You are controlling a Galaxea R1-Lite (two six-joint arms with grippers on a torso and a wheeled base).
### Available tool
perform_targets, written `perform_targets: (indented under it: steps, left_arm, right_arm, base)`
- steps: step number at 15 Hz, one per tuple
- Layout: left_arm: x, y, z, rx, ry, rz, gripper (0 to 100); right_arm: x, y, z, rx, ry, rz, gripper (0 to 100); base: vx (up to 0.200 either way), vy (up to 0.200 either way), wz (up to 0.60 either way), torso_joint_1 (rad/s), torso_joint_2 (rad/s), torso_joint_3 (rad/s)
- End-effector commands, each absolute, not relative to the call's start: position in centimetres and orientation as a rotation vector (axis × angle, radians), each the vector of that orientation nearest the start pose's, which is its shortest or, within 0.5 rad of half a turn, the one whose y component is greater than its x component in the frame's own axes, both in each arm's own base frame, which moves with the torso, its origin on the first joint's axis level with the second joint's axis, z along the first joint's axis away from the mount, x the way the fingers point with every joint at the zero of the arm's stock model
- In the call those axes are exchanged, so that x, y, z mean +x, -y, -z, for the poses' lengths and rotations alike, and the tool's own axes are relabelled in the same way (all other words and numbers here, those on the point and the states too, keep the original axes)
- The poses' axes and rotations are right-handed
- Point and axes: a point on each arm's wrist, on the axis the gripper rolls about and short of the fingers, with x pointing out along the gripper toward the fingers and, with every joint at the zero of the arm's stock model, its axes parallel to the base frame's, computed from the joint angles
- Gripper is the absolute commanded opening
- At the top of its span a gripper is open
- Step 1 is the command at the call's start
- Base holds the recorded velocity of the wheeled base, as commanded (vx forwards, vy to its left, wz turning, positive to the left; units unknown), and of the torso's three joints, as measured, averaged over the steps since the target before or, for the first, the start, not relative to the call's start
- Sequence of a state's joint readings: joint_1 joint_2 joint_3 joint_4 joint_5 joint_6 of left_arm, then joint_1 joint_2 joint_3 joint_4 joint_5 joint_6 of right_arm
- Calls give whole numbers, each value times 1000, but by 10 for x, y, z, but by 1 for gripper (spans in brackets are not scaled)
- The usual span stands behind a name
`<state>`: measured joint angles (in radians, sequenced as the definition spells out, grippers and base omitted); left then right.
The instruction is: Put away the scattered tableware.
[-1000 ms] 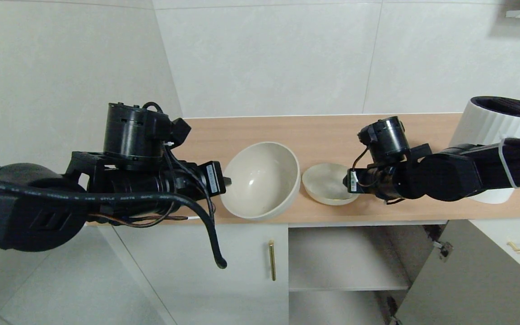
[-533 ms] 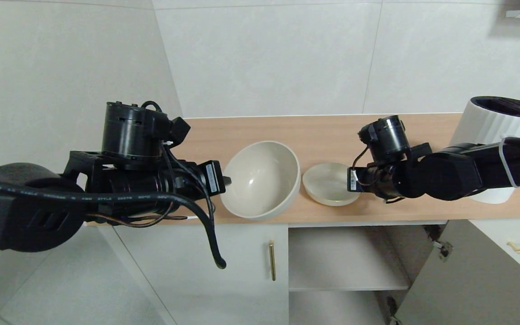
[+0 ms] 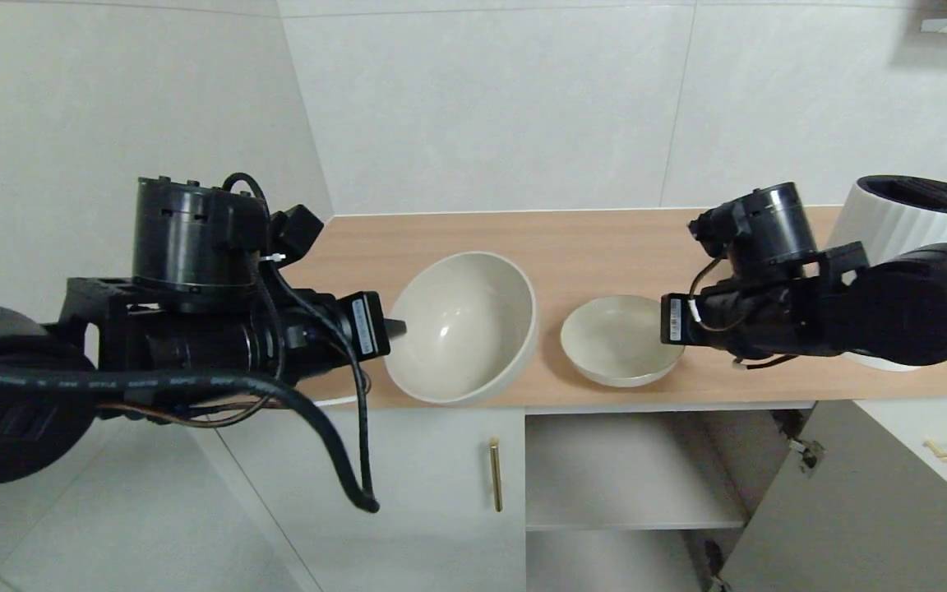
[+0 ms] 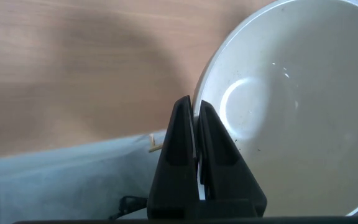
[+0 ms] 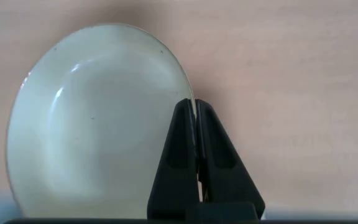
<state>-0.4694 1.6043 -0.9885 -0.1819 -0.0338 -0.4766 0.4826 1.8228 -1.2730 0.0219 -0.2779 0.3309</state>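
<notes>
Beige glazed large bowl (image 3: pixel 461 329) sits at the front edge of the wood countertop (image 3: pixel 588 238), tipped so its mouth faces the left gripper (image 3: pixel 395 327); the inside is bare glaze with a few dark specks. The left gripper's jaws are pinched down on its near rim, and the left wrist view shows the rim running through the thin slit between the fingers (image 4: pixel 180 134). Small bowl (image 3: pixel 617 341) is just right of it, near the same front edge and tilted slightly, with a plain glazed inside. The right gripper (image 5: pixel 196 104) is clamped on its rim, one finger inside and one outside. Can't tell whether either bowl's base rests fully on the counter. The bowls are close but apart, with a strip of wood showing between them. Bare counter runs behind both to the tiled wall (image 3: pixel 482 107). A white ribbed container (image 3: pixel 876 218) with a dark interior stands at the far right, behind the right arm; its contents are not visible. Below the small bowl the cabinet (image 3: pixel 630 469) is open, with one shelf and the door (image 3: pixel 835 510) swung out to the right. The left cabinet door is closed, with a brass handle (image 3: pixel 496 474). Count: two bowls, one ribbed container, one open compartment.
</notes>
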Motion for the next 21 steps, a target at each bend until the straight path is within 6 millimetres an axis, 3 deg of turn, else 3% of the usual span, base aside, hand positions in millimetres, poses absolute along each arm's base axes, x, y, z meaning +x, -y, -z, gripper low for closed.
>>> perform_targets:
  steps: [1,5,8,17,21]
  left_arm:
    - [239,122,-221,-333,-516,398,0]
    - [218,112,-209,-310,-554,397,0]
    - [220,113,-205,-307,-570,396,0]
    - [221,119,-196,-292,-604,407,0]
    - [223,121,-193,-289,-619,414,0]
  right_arm:
    - [269,-133,-237,150,-531,-195,0]
    - [252,-117,-219,170,-633,-209,0]
    - [233,-107,-211,186,-670,-252,0]
    - [230,-104,-190,199,-617,-277,0]
    - [230,-104,-187,183,-628,-272,0]
  base:
    - [0,0,0,0,0,0]
    - [0,0,0,0,0,0]
    - [0,0,0,0,0,0]
    - [0,0,0,0,0,0]
    - [-200,0,0,6,2,0]
